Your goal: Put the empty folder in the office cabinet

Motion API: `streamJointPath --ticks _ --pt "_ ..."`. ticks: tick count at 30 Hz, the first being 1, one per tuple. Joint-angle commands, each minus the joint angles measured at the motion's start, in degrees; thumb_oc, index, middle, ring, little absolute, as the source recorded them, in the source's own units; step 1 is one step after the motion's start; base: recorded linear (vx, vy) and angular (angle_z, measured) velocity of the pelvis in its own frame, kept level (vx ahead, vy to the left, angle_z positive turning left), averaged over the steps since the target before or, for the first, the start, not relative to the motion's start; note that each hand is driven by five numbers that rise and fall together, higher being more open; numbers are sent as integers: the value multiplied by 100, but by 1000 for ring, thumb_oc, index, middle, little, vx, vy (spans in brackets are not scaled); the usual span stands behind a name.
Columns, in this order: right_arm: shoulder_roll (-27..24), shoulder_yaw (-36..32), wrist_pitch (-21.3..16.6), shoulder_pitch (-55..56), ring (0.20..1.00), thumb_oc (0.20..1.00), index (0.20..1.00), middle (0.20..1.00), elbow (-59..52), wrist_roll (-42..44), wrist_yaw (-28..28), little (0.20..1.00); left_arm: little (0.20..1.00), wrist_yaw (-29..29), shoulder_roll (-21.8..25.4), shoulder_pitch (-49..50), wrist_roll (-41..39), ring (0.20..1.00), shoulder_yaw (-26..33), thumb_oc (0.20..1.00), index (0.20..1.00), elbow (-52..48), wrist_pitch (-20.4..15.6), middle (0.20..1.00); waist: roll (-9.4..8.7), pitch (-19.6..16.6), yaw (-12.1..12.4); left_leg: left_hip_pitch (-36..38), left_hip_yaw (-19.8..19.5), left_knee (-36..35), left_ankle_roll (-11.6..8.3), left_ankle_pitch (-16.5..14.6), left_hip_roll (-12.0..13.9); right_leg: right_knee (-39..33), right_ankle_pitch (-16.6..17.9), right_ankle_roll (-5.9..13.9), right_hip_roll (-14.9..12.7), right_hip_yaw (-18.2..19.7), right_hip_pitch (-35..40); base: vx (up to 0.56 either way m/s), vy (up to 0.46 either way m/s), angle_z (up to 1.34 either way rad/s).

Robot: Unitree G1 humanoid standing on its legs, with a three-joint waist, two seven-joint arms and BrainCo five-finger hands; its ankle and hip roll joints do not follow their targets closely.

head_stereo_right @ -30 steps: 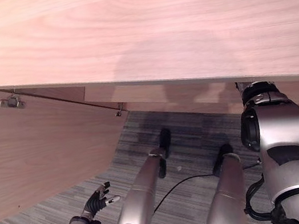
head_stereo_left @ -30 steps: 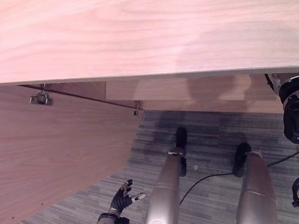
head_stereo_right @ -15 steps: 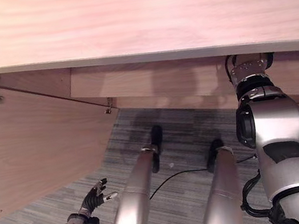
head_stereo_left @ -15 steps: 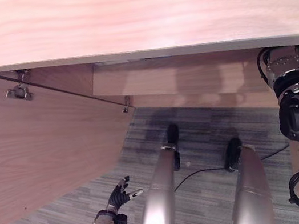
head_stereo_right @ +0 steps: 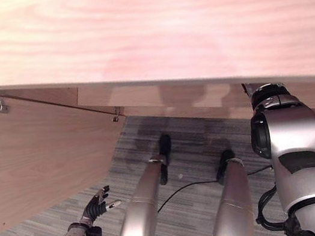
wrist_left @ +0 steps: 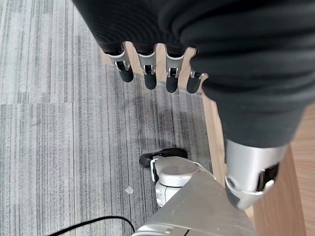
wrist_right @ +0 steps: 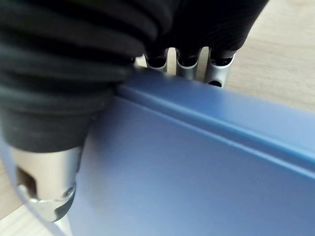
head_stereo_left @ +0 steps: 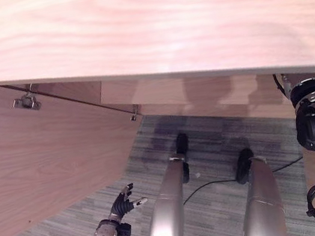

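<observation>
Change: cabinet top (head_stereo_left: 148, 28) sits lower in both eye views than half a second ago and covers more of the right arm, which reads as the head camera shifting; the left hand (head_stereo_left: 122, 204) hangs much as it did.
Cabinet top: broad pale wood slab, the landmark; the open cabinet door (head_stereo_left: 37, 160) swings out below its left end.
Floor: grey striped carpet (wrist_left: 54, 137) lies beneath the cabinet top, out in front.
Folder: blue folder (wrist_right: 197, 167) is in the right hand (wrist_right: 44, 123), under the cabinet top's right end, against pale wood.
Right hand: thumb is at one face of the folder, fingers (wrist_right: 187, 64) pass behind its edge, and the hand is opening to let it go.
Left hand: low beside the door, fingers straight and relaxed, holding nothing.
Step, by my judgement: letting go of the folder in the cabinet; keep opening the fingers, and draw the hand back only once the folder rests on the shelf.
</observation>
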Motion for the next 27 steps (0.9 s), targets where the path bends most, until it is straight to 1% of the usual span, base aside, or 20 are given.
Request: streamJointPath --ticks 1,3,5,6,7,8,9,11,12,15,16,17,18,20,22,24,25,27 --pt "-313 -194 198 229 1000 1000 1000 1000 78 -482 -83 1000 1000 23 198 -91 -93 1000 24 1000 1000 311 -71 1000 77 157 250 552 -152 541 2 -1430 269 -563 -202 397 71 66 785 19 -10 7" --pt "-269 -245 212 356 1000 1000 1000 1000 89 -471 -106 1000 1000 20 191 -81 -97 1000 21 1000 1000 295 -70 1000 56 107 268 772 -165 259 -22 -1345 277 -851 -104 419 102 15 1019 34 -12 3" --pt "-140 -355 206 604 1000 1000 1000 1000 5 -442 -102 1000 1000 5 169 -67 -97 1000 46 1000 1000 298 -71 1000 12 49 282 1090 -201 -157 -61 -1185 300 -1227 53 472 133 -43 1338 55 -18 6" --pt "-33 -453 243 860 1000 1000 1000 1000 1 -420 -75 1000 1000 -16 120 -40 -90 1000 57 1000 1000 307 -73 1000 -22 -33 306 1400 -251 -604 -85 -973 315 -1597 223 507 144 -122 1630 -23 4 13" --pt "-5 -493 263 945 1000 1000 1000 1000 12 -407 -63 1000 1000 -27 116 -34 -101 1000 64 1000 1000 280 -79 1000 -26 -38 330 1454 -245 -757 -89 -783 320 -1738 408 500 109 -223 1681 -9 3 12" --pt "48 -545 272 1092 1000 1000 1000 1000 18 -399 -45 1000 1000 -43 97 -14 -109 1000 83 1000 1000 267 -79 1000 -45 -89 338 1621 -261 -981 -105 -706 322 -1922 486 530 107 -264 1833 -14 0 -4" --pt "120 -601 273 1250 1000 1000 1000 1000 0 -404 -32 1000 1000 -60 87 19 -129 1000 107 1000 1000 264 -76 1000 -63 -143 345 1852 -295 -1292 -131 -548 333 -2221 619 558 107 -341 2053 91 -22 1" --pt "199 -655 295 1402 1000 1000 1000 1000 -17 -415 -14 1000 1000 -80 44 38 -137 1000 133 1000 1000 304 -79 1000 -78 -186 343 1997 -312 -1484 -145 -468 331 -2407 695 578 107 -393 2198 85 -11 10" --pt "292 -755 338 1699 1000 1000 1000 1000 5 -448 27 1000 1000 -110 -37 45 -148 1000 179 1000 1000 354 -58 1000 -109 -303 346 2272 -344 -1863 -166 -333 360 -2730 844 633 75 -464 2455 124 -3 8" --pt "526 -903 379 2235 1000 1000 1000 1000 11 -497 109 1000 1000 -159 -154 124 -101 1000 224 1000 1000 451 -23 1000 -172 -498 319 2742 -401 -2486 -195 -77 464 -3278 1037 691 67 -607 2942 155 -6 10" --pt "670 -957 380 2472 1000 1000 1000 1000 -10 -513 149 1000 1000 -181 -207 154 -99 1000 262 1000 1000 482 -13 1000 -196 -571 308 2915 -401 -2702 -216 8 508 -3454 1112 720 72 -666 3121 224 -21 12" --pt "874 -1081 382 2891 1000 1000 1000 1000 -92 -512 212 1000 1000 -198 -265 232 -87 1000 363 1000 1000 604 25 1000 -223 -704 272 3254 -432 -3079 -266 152 580 -3782 1209 752 127 -784 3473 192 -18 5" --pt "976 -1126 369 3085 1000 1000 1000 1000 -120 -507 261 1000 1000 -209 -310 255 -96 1000 445 1000 1000 685 52 1000 -241 -768 262 3363 -451 -3205 -276 242 605 -3913 1323 775 129 -836 3594 200 -14 1" --pt "1145 -1159 398 3413 1000 1000 1000 1000 -165 -536 366 1000 1000 -212 -400 319 -72 1000 565 1000 1000 852 71 1000 -278 -875 219 3608 -462 -3377 -305 239 645 -4095 1331 788 169 -883 3824 128 -10 6" --pt "1309 -1198 431 3739 1000 1000 1000 1000 -241 -569 491 1000 1000 -237 -465 365 -3 1000 690 1000 1000 1053 109 1000 -322 -978 189 3718 -472 -3421 -326 297 647 -4282 1467 818 177 -938 4008 86 -10 12" --pt "1417 -1227 454 3967 1000 1000 1000 1000 -303 -582 550 1000 1000 -253 -503 430 31 1000 767 1000 1000 1186 118 1000 -354 -1035 152 3831 -474 -3442 -332 280 646 -4393 1513 828 196 -966 4161 100 -14 4" --pt "1523 -1293 494 4243 1000 1000 1000 1000 -311 -613 651 1000 1000 -245 -570 469 134 1000 917 1000 1000 1430 157 1000 -405 -1160 121 3949 -443 -3462 -348 262 653 -4501 1548 841 214 -959 4293 126 -6 5" --pt "1682 -1291 518 4527 1000 1000 1000 1000 -336 -616 756 1000 1000 -254 -648 529 198 1000 1044 1000 1000 1677 175 1000 -442 -1264 99 4103 -402 -3467 -370 237 656 -4650 1608 859 234 -976 4479 126 0 6"
